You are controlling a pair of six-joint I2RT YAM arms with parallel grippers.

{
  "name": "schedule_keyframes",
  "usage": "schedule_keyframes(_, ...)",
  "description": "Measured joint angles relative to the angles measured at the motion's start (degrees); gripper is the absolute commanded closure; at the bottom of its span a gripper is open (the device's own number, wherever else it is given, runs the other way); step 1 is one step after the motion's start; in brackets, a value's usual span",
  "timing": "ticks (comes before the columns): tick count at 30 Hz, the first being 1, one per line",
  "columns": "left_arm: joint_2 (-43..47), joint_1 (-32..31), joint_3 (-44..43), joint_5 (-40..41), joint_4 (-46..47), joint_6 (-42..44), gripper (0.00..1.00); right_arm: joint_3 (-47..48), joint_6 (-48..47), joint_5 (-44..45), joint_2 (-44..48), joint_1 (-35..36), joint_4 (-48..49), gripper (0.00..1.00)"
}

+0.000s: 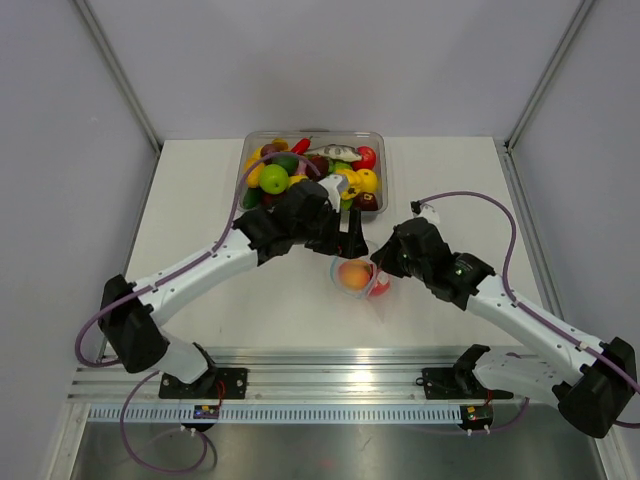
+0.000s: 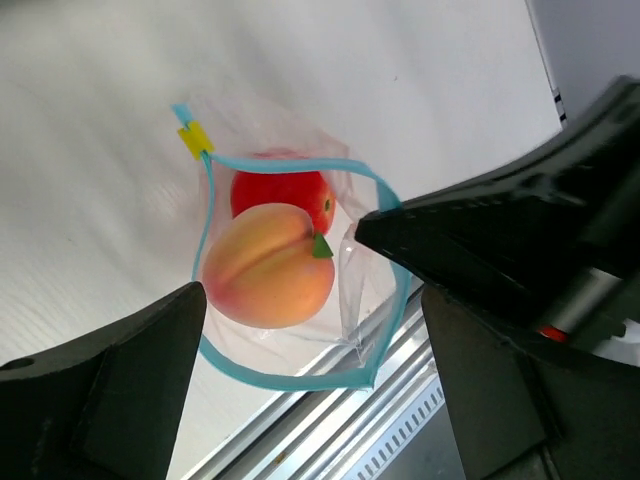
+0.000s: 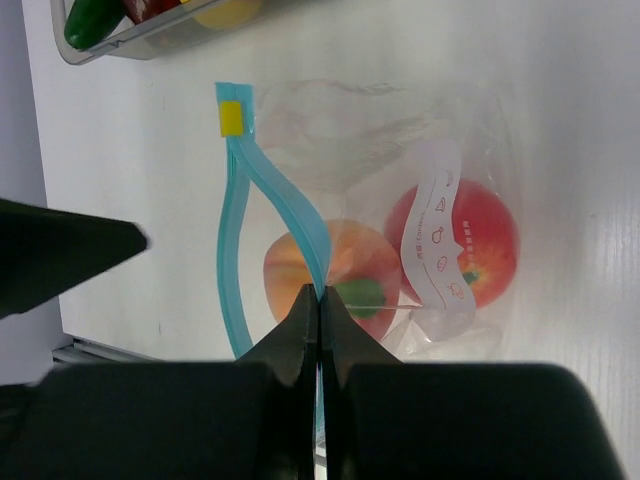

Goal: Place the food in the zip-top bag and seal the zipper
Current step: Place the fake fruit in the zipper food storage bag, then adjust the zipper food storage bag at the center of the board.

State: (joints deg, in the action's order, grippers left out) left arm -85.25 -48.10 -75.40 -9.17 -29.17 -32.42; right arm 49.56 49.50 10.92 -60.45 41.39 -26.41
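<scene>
While right gripper [image 3: 318,303] is clamped on the zipper [image 3: 238,145] of the zip-top bag [image 3: 340,130], left gripper [image 2: 312,300] hangs spread wide above. Peach [image 2: 265,270] & red fruit [image 2: 285,190] sit inside. Tub [image 1: 383,165] at 12 o'clock; bare table [image 1: 200,190] at 9.

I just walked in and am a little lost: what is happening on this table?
Two arms work at a zip-top bag. The right end effector is shut on its zipper edge, with the mouth open. The left end effector hangs open above it. A peach and a red fruit lie inside; the zipper is unsealed. More toy food sits in a tub behind.
</scene>
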Motion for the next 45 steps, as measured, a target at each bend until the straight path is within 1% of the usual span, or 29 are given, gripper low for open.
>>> schedule_keyframes(1,1.18,0.0,-0.74,0.63,-0.74,0.7,0.15,-0.13,0.0,0.0,0.0,0.0,0.0,1.0)
schedule_keyframes(2,2.47,0.15,-1.49,1.18,-1.49,1.27,0.21,-0.24,0.0,-0.02,0.0,0.0,0.02,1.0)
schedule_keyframes(5,5.77,1.29,-3.19,2.27,-2.6,2.86,0.29,-0.42,-0.02,-0.13,0.0,0.0,0.02,1.0)
schedule_keyframes(7,7.37,3.41,-3.67,2.38,-2.89,3.52,0.29,-0.42,-0.07,-0.66,0.0,0.0,0.07,1.0)
schedule_keyframes(10,8.15,8.28,-3.54,2.58,-3.8,3.87,0.29,-0.66,-0.26,-2.19,0.2,-0.02,0.68,1.0)
schedule_keyframes(15,7.8,16.72,-0.46,4.0,-5.53,3.91,0.3,-1.29,-0.28,-3.65,1.77,-0.02,1.25,1.0)
schedule_keyframes(18,5.79,19.85,-0.76,7.13,-7.21,4.13,0.29,-1.29,-0.31,-4.22,2.16,-0.02,1.29,1.0)
schedule_keyframes(20,3.5,20.46,-1.81,9.44,-8.57,4.35,0.29,-1.29,-0.37,-4.44,2.16,-0.02,1.29,1.0)
schedule_keyframes(23,0.96,20.13,-2.54,9.38,-8.81,4.39,0.29,-1.36,-0.5,-4.55,2.16,-0.02,1.27,1.0)
schedule_keyframes(27,1.55,18.03,-1.2,7.15,-7.58,3.89,0.26,-1.38,-0.83,-4.59,2.05,-0.02,1.27,1.0)
schedule_keyframes(32,5.73,13.49,6.14,1.42,-3.74,2.56,0.2,-1.38,-0.94,-4.63,1.44,-0.02,1.27,1.0)
schedule_keyframes(35,7.76,11.78,10.91,-1.7,-1.88,2.05,0.21,-1.38,-0.94,-4.63,1.36,-0.02,1.29,1.0)
schedule_keyframes(36,7.89,11.19,12.02,-2.45,-1.29,1.95,0.25,-1.38,-0.94,-4.63,1.31,-0.02,1.29,1.0)
schedule_keyframes(39,7.89,9.38,15.17,-4.0,1.01,1.11,0.31,-1.38,-0.94,-4.63,1.22,-0.02,1.29,1.0)
schedule_keyframes(40,7.89,8.63,16.24,-4.44,1.68,0.72,0.36,-1.38,-0.94,-4.63,1.22,-0.02,1.29,1.0)
schedule_keyframes(42,7.8,6.99,18.32,-5.29,3.13,-0.31,0.42,-1.38,-0.92,-4.63,1.22,-0.02,1.27,1.0)
schedule_keyframes(43,7.72,6.34,19.08,-5.62,3.63,-0.74,0.49,-1.38,-0.92,-4.63,1.25,-0.02,1.27,1.0)
schedule_keyframes(45,7.23,4.96,19.74,-6.05,4.2,-1.49,0.6,-1.38,-0.92,-4.63,1.22,-0.02,1.27,1.0)
